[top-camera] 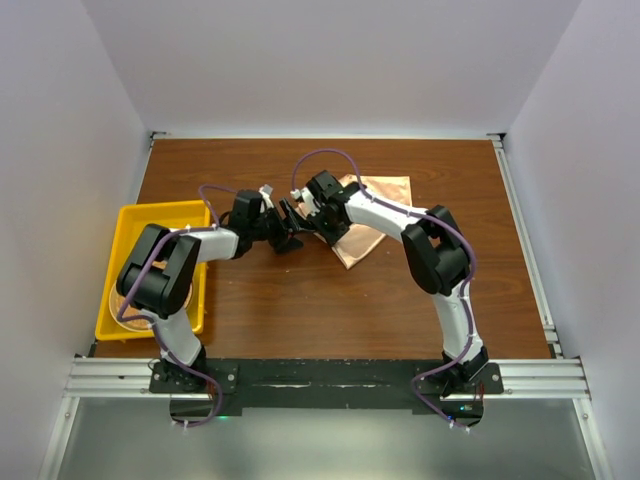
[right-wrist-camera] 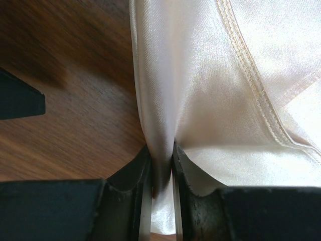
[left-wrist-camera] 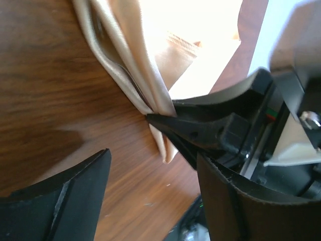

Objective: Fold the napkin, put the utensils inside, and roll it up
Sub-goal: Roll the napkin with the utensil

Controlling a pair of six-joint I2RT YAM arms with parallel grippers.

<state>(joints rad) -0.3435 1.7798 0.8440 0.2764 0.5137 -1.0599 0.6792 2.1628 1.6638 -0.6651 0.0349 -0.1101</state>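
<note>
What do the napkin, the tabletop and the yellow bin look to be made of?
Napkin: satin-like woven cloth, glossy, with sheen, soft folds and a stitched hem. Tabletop: wood or wood-look laminate, smooth, with brown grain lines. Yellow bin: probably moulded plastic, with uniform bright colour and a rounded rim.

— How many cloths do you count on the bench (top-camera: 300,310)?
— I count one napkin (top-camera: 378,215), toward one o'clock. One bench, too.
— And the hardware you're driving?
— Two arms from my seat: one left arm (top-camera: 160,270) and one right arm (top-camera: 435,250). That gives me two end effectors, the left end effector (top-camera: 288,240) and the right end effector (top-camera: 306,213). Each has two fingers (right-wrist-camera: 125,201), so four in all.
— Any containers?
— One yellow bin (top-camera: 128,228), at nine o'clock. I count one round woven mat (top-camera: 122,306) inside it, though my left arm covers most of it.
</note>
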